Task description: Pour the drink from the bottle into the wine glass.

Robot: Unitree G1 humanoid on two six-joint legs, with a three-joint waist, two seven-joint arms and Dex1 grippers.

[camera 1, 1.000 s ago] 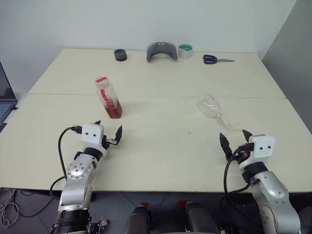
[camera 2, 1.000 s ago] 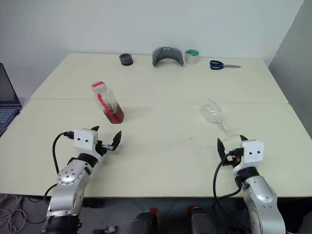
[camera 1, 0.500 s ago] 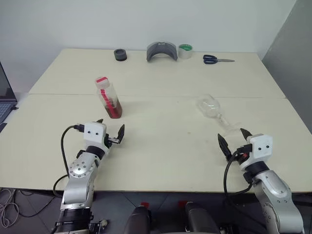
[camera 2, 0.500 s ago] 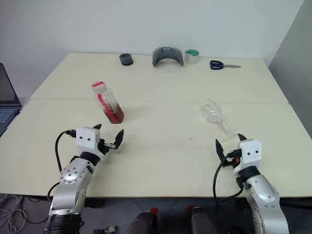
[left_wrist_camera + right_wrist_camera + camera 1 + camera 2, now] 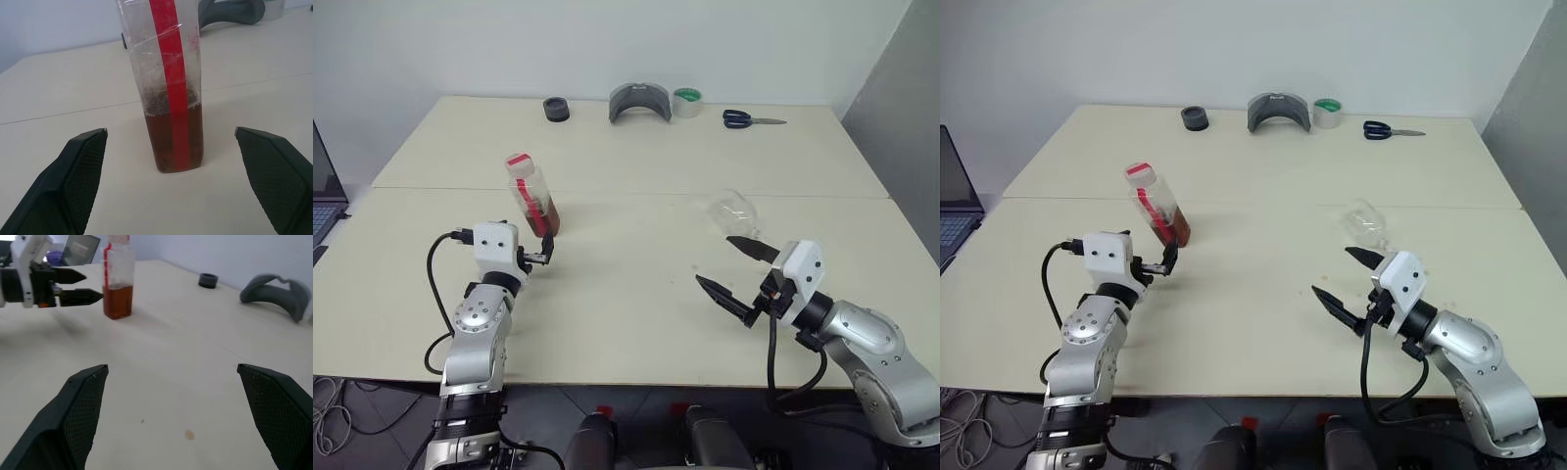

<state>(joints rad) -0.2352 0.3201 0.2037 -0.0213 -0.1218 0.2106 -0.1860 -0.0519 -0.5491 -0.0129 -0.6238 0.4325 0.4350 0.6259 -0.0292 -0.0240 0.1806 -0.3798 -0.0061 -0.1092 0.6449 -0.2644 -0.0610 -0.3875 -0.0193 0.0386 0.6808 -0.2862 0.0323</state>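
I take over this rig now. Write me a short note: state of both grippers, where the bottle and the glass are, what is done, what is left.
Left gripper: open, empty, just short of the bottle, which lines up between its fingers in the left wrist view.
Right gripper: open, empty, above the table, pointing toward the robot's left.
Bottle: upright, pink-red cap on, drink in its lower part.
Wine glass: on its side just beyond the right gripper, empty.
Done: nothing.
Left: grasp the bottle, stand the glass up, uncap, pour.
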